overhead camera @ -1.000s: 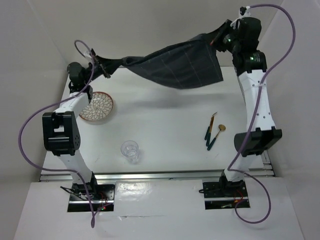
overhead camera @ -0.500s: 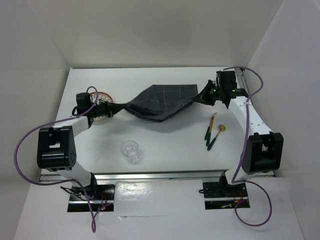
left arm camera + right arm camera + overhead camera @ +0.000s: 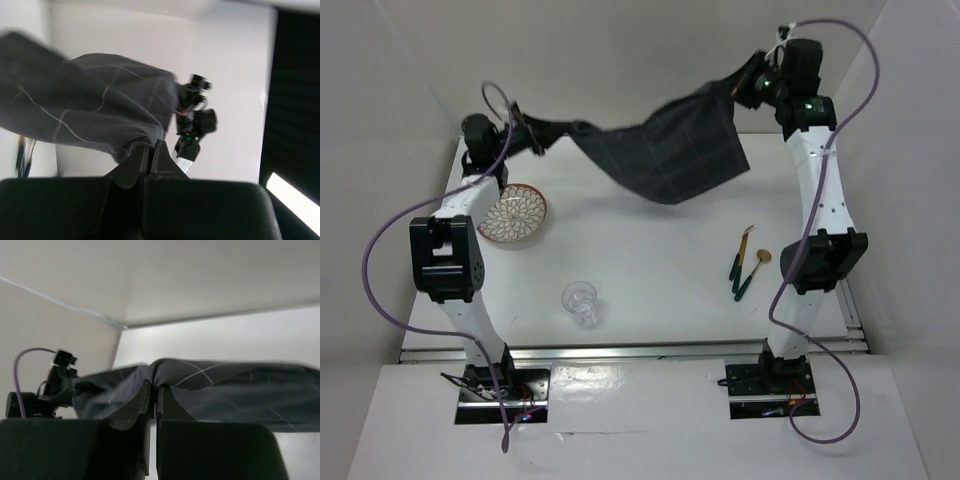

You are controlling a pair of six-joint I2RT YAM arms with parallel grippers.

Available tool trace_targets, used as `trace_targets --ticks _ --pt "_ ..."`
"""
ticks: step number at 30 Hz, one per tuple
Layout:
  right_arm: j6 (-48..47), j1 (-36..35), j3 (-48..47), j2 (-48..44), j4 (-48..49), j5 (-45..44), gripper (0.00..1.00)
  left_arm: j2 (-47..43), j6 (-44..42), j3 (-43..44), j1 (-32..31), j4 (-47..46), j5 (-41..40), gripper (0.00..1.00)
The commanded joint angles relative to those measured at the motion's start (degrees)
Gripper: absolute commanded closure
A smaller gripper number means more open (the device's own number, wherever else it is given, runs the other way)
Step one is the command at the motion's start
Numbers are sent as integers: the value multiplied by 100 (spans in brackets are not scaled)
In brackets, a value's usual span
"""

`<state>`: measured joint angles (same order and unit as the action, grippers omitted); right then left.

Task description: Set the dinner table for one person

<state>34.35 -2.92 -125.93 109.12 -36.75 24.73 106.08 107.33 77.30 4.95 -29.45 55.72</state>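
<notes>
Left gripper (image 3: 527,133) and right gripper (image 3: 748,88) each clamp the cloth (image 3: 670,150) above the desk's (image 3: 650,250) far edge; spreading it and laying the place are not yet done.

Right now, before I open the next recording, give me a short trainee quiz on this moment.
1. True or false: the checked cloth lies flat on the dinner table.
2. The patterned plate sits on the table's: A) left side, B) right side, C) centre.
3. How many grippers are shut on the cloth?

Key
1. False: it hangs in the air above the table.
2. A.
3. Two: the left gripper and the right gripper each pinch one end.
</notes>
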Motion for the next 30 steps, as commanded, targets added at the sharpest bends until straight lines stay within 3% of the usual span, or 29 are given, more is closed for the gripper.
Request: trace_targets --ticks 1,3,5,7,9,11,15,22,25,26,27,30 --pt "-60 63 -1243 -520 436 347 100 -113 1696 1418 181 -3806 0 100" --pt "80 63 746 -1571 1210 401 100 -534 1067 782 295 -2862 -61 100" --pt "159 63 2606 -2060 1890 401 100 -1165 555 -44 296 -1833 -193 100" --pt "160 63 3265 -2237 1630 401 100 -1449 289 -1371 244 -953 -333 100" --pt "160 63 4097 -2316 1566 401 100 -1590 402 -2432 182 -948 -465 100" --pt "160 63 4549 -2447 1635 454 100 -1643 254 -2771 129 -408 -466 100" --pt "81 63 4972 -2379 1400 392 100 -1696 -589 -2843 129 868 -466 100" --pt "-51 63 5184 -2439 1232 331 100 -1583 -1090 -2712 129 1511 -308 100" --pt "-156 63 5324 -2492 1074 331 100 -1390 -2370 -2047 199 2975 -307 100" --pt "-235 63 5411 -2614 1013 331 100 -1328 -3427 -1826 199 4225 -395 100" --pt "-236 63 5517 -2685 1012 392 100 -1275 -3908 -1632 251 4829 -552 100" --pt "-358 63 6175 -3036 1012 576 100 -1396 -4825 -1752 322 5520 -818 100"
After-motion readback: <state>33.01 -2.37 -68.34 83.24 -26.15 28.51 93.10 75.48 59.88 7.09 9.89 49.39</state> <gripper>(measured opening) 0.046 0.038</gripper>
